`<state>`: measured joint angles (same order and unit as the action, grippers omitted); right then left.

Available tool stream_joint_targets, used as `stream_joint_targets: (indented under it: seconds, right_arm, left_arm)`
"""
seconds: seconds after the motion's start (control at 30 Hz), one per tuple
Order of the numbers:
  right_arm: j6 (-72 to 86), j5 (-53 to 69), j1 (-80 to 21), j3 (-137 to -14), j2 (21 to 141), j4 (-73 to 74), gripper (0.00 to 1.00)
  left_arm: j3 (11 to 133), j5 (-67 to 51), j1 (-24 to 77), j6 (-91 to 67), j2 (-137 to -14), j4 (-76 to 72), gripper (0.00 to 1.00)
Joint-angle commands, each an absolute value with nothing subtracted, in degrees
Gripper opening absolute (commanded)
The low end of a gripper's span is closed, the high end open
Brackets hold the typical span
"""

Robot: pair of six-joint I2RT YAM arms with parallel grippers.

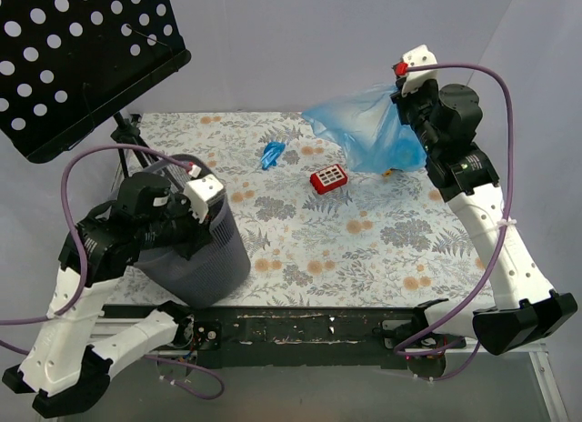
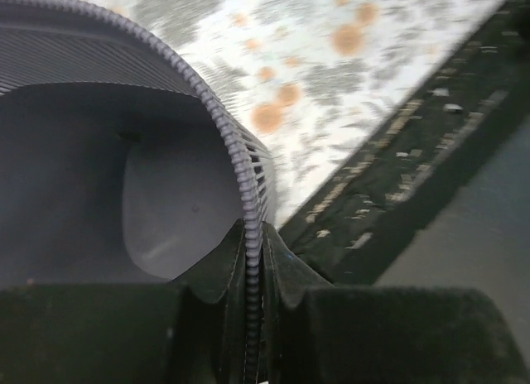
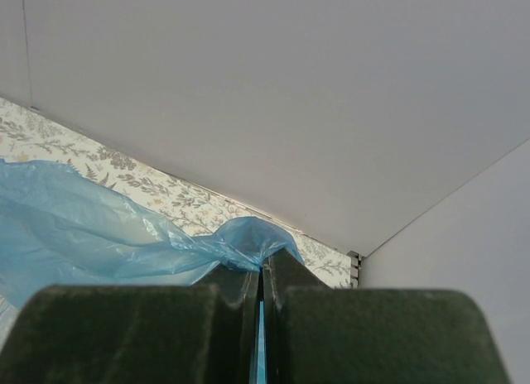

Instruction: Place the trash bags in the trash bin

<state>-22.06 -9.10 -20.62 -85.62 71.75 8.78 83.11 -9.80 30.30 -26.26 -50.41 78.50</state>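
Note:
The trash bin [image 1: 205, 258] is a dark grey mesh wastebasket standing at the near left of the flowered table. My left gripper [image 1: 195, 193] is shut on its rim [image 2: 240, 165]; in the left wrist view my left gripper [image 2: 255, 235] pinches the beaded edge, with the bin's inside [image 2: 99, 169] showing nothing in it. The trash bag [image 1: 359, 126], thin bright blue film, hangs above the far right of the table. My right gripper [image 1: 400, 93] is shut on its top corner, and in the right wrist view my right gripper [image 3: 263, 268] holds the bunched blue film [image 3: 74, 227].
A red toy block [image 1: 329, 178] lies mid-table, just left of the hanging bag. A small crumpled blue scrap [image 1: 273, 155] lies further left. A black perforated music stand [image 1: 82, 58] overhangs the far left corner. Grey walls close the back and right.

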Motion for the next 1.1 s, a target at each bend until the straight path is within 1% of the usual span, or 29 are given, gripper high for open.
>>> stream_joint_targets:
  seconds: [0.0, 0.07, 0.13, 0.23, 0.4, 0.5, 0.63, 0.87, 1.07]
  right_arm:
    - [-22.59, -11.34, -19.51, -87.53, 71.89, 4.92, 0.01]
    - [-23.02, -12.3, -18.99, -88.41, 71.98, 4.31, 0.01]
    - [-23.64, -13.97, -18.29, -89.73, 72.42, 2.47, 0.01]
    - [-23.64, -15.91, -17.32, -93.67, 74.0, 0.62, 0.01]
    - [-25.66, -17.49, -16.7, -102.03, 76.81, -2.37, 0.01]
    - [-27.76, -18.45, -16.26, -104.32, 77.52, -5.09, 0.01]
    - [-29.09, -18.9, -14.95, -106.78, 78.66, -10.97, 0.01]
    - [-22.95, -16.53, -14.15, -118.99, 83.76, -13.8, 0.01]
    - [-18.02, -13.63, -14.15, -121.55, 82.97, -15.21, 0.01]
  left_arm:
    - [86.57, -26.1, 30.5, -26.36, -55.79, 75.78, 0.0]
    - [87.45, -25.84, 30.5, -26.02, -59.39, 71.22, 0.0]
    - [87.54, -24.97, 30.59, -25.66, -62.3, 63.67, 0.0]
    - [88.76, -23.56, 31.99, -25.75, -67.57, 55.13, 0.0]
    - [91.23, -20.66, 40.93, -26.19, -74.35, 45.45, 0.0]
    - [91.49, -21.0, 44.99, -25.93, -77.07, 42.81, 0.0]
    - [91.75, -24.6, 46.93, -24.53, -80.41, 40.61, 0.0]
    - [101.94, -29.08, 50.09, -21.98, -89.11, 43.24, 0.0]
    - [101.96, -30.58, 53.26, -17.31, -90.97, 43.5, 0.0]
